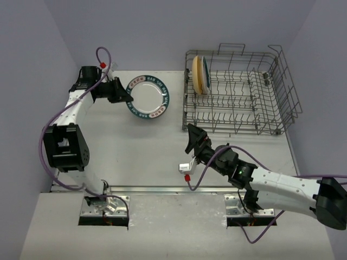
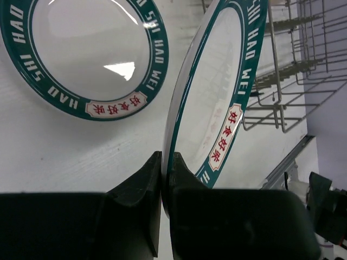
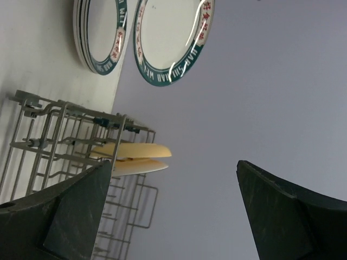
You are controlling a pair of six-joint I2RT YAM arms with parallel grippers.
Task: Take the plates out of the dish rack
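Note:
My left gripper [image 1: 126, 96] [image 2: 165, 158] is shut on the rim of a white plate with a teal band and red characters [image 1: 147, 97] [image 2: 217, 92] [image 3: 171, 38], held tilted well above the table. Under and beside it lies a stack of similar plates [image 2: 81, 49] [image 3: 100, 32]. The grey wire dish rack [image 1: 271, 92] [image 3: 49, 141] stands at the back right. A tan-yellow plate [image 1: 198, 75] [image 3: 135, 150] stands upright at its left end, with a white one [image 1: 205, 76] [image 3: 138, 167] right beside it. My right gripper [image 1: 192, 138] [image 3: 173, 168] is open and empty, in front of the rack's left end.
A white camera with a red plug sits on the right arm's wrist. The rack's looped wire handles [image 1: 232, 50] stick up at the back. Purple walls close in the table at the left, back and right.

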